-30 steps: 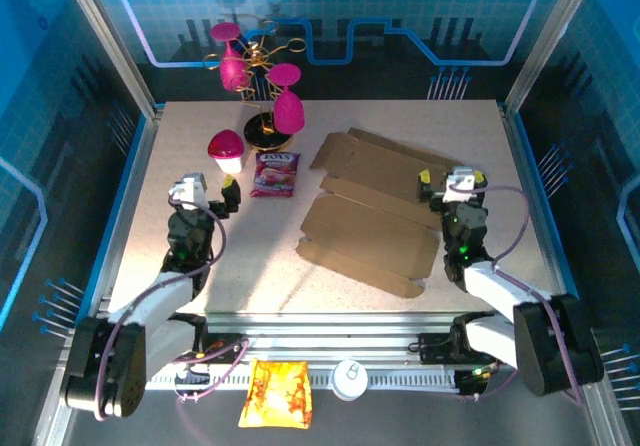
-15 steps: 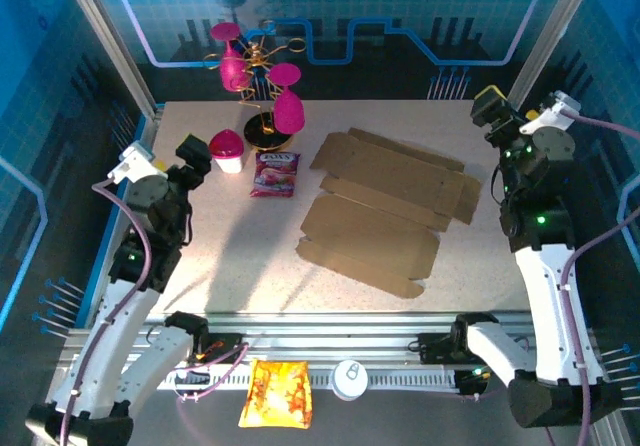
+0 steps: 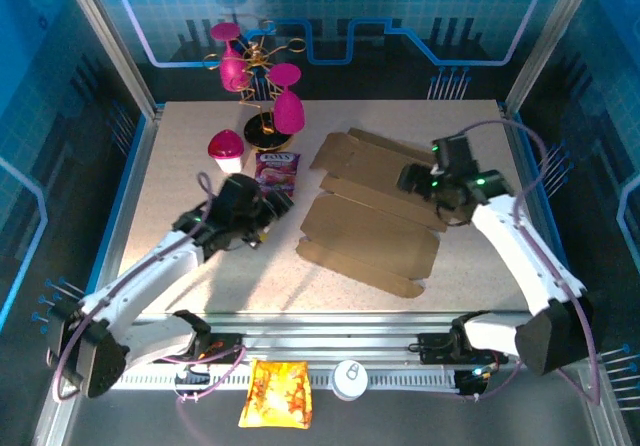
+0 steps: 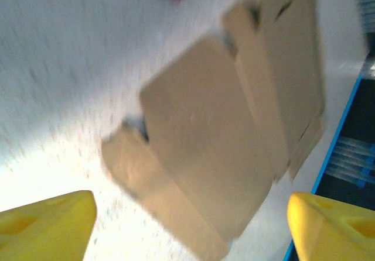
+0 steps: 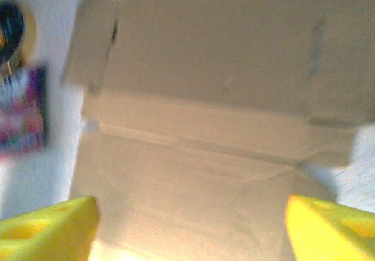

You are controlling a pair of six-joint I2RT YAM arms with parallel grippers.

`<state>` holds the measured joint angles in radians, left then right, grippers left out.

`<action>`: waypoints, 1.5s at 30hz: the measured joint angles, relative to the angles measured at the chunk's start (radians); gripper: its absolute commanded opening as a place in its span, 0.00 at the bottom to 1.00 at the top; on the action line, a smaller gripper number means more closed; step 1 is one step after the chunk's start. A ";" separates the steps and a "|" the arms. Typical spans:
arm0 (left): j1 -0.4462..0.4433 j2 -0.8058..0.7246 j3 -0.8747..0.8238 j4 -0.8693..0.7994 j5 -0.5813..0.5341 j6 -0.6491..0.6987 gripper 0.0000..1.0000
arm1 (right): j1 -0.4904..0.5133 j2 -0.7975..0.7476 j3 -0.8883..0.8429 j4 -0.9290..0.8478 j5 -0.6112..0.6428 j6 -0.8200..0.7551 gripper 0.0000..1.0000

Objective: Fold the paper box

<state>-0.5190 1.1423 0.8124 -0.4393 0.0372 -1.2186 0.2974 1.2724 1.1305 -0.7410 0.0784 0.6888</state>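
From above, the paper box (image 3: 375,211) lies flat and unfolded on the table (image 3: 180,146), right of centre; the left gripper (image 3: 262,209) hovers just beside its left edge, near a pink packet (image 3: 274,174); the right gripper (image 3: 413,179) hangs over its far panel. Left wrist: fingers (image 4: 50,223) spread wide, nothing between them, the box blurred below. Right wrist: fingers (image 5: 47,226) equally apart above a crease. It would be best to pin one panel flat while lifting the neighbouring flap along its crease.
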 measured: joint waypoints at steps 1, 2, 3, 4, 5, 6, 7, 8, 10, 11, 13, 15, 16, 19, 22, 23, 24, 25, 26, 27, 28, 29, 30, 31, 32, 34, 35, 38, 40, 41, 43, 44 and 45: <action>-0.038 0.032 -0.036 0.036 0.022 -0.042 0.81 | 0.030 0.037 -0.035 0.024 -0.045 0.005 0.65; -0.070 0.066 -0.068 0.071 0.040 -0.081 0.80 | 0.049 0.080 -0.070 0.060 -0.092 0.016 0.62; -0.095 0.094 -0.092 0.099 0.052 -0.112 0.80 | 0.058 0.116 -0.099 0.090 -0.130 0.023 0.61; -0.117 0.119 -0.114 0.124 0.064 -0.143 0.80 | 0.063 0.156 -0.132 0.128 -0.170 0.035 0.59; -0.139 0.138 -0.134 0.147 0.075 -0.175 0.79 | 0.063 0.195 -0.167 0.171 -0.211 0.049 0.58; -0.156 0.148 -0.149 0.169 0.082 -0.200 0.79 | 0.063 0.224 -0.193 0.202 -0.238 0.060 0.57; -0.171 0.152 -0.163 0.193 0.088 -0.223 0.79 | 0.063 0.249 -0.214 0.232 -0.264 0.072 0.56; -0.185 0.153 -0.176 0.220 0.092 -0.247 0.79 | 0.063 0.276 -0.228 0.257 -0.291 0.082 0.55; -0.207 0.158 -0.201 0.285 0.092 -0.284 0.79 | 0.063 0.322 -0.233 0.307 -0.335 0.101 0.54; -0.217 0.166 -0.216 0.326 0.092 -0.305 0.79 | 0.063 0.343 -0.233 0.340 -0.357 0.109 0.54; -0.235 0.192 -0.247 0.406 0.087 -0.340 0.77 | 0.063 0.372 -0.233 0.386 -0.388 0.124 0.52; -0.251 0.239 -0.271 0.476 0.078 -0.362 0.76 | 0.063 0.399 -0.233 0.418 -0.413 0.136 0.52; -0.256 0.266 -0.274 0.505 0.071 -0.367 0.75 | 0.063 0.411 -0.233 0.430 -0.425 0.142 0.51; -0.262 0.306 -0.275 0.553 0.067 -0.382 0.70 | 0.063 0.438 -0.233 0.449 -0.448 0.151 0.49; -0.264 0.323 -0.294 0.621 0.063 -0.392 0.67 | 0.061 0.452 -0.233 0.460 -0.473 0.161 0.49; -0.264 0.325 -0.303 0.642 0.062 -0.399 0.66 | 0.059 0.456 -0.233 0.465 -0.481 0.161 0.48; -0.264 0.326 -0.312 0.666 0.061 -0.401 0.64 | 0.056 0.460 -0.233 0.468 -0.490 0.163 0.48; -0.264 0.327 -0.318 0.680 0.060 -0.403 0.63 | 0.053 0.465 -0.233 0.473 -0.502 0.165 0.47; -0.264 0.330 -0.324 0.700 0.058 -0.403 0.61 | 0.048 0.469 -0.233 0.475 -0.512 0.166 0.47; -0.265 0.334 -0.328 0.723 0.055 -0.403 0.59 | 0.044 0.472 -0.233 0.475 -0.522 0.168 0.46; -0.267 0.356 -0.330 0.769 0.049 -0.402 0.57 | 0.039 0.475 -0.232 0.475 -0.532 0.168 0.46; -0.270 0.374 -0.330 0.818 0.040 -0.399 0.55 | 0.034 0.481 -0.229 0.473 -0.543 0.168 0.45; -0.271 0.395 -0.330 0.862 0.033 -0.396 0.54 | 0.030 0.485 -0.225 0.472 -0.552 0.168 0.45; -0.272 0.406 -0.330 0.889 0.027 -0.389 0.53 | 0.028 0.491 -0.220 0.470 -0.559 0.168 0.44; -0.274 0.419 -0.330 0.920 0.009 -0.377 0.51 | 0.026 0.494 -0.216 0.469 -0.566 0.168 0.44; -0.272 0.428 -0.324 0.946 -0.024 -0.352 0.50 | 0.027 0.498 -0.207 0.462 -0.570 0.168 0.44; -0.271 0.421 -0.319 0.941 -0.039 -0.342 0.48 | 0.027 0.498 -0.204 0.458 -0.569 0.168 0.45; -0.267 0.376 -0.299 0.906 -0.071 -0.315 0.44 | 0.026 0.498 -0.181 0.423 -0.569 0.165 0.50; -0.259 0.340 -0.293 0.889 -0.080 -0.297 0.43 | 0.023 0.491 -0.159 0.393 -0.565 0.158 0.55; -0.251 0.324 -0.292 0.882 -0.085 -0.291 0.42 | 0.016 0.481 -0.150 0.380 -0.563 0.154 0.57; -0.232 0.304 -0.286 0.856 -0.086 -0.278 0.41 | -0.010 0.443 -0.146 0.360 -0.557 0.146 0.61; -0.222 0.299 -0.276 0.827 -0.086 -0.269 0.41 | -0.035 0.411 -0.146 0.347 -0.554 0.142 0.62; -0.214 0.298 -0.262 0.798 -0.085 -0.261 0.42 | -0.063 0.380 -0.146 0.337 -0.551 0.137 0.63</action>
<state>-0.7334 1.4399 0.5499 0.3592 -0.0483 -1.4796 0.2340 1.6527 0.9840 -0.4042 -0.4728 0.8261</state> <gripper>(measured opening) 0.412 0.611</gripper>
